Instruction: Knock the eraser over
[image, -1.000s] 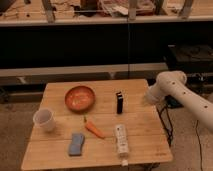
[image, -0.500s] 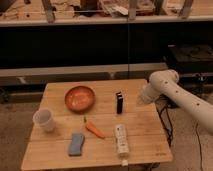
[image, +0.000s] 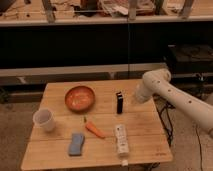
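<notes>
Dark shelving runs behind the wooden table I am watching. My white arm reaches in from the right of the view. The hand sits low over the far right part of the table, and I cannot tell whether it is open or closed. Just beside the hand, toward the middle of the table, the eraser stands upright, a narrow black block; I cannot tell whether the two touch. Past the eraser from the hand is an orange bowl. Nearer the camera than the hand lie a white remote and a carrot. A blue pad and a white cup sit well apart from it.
</notes>
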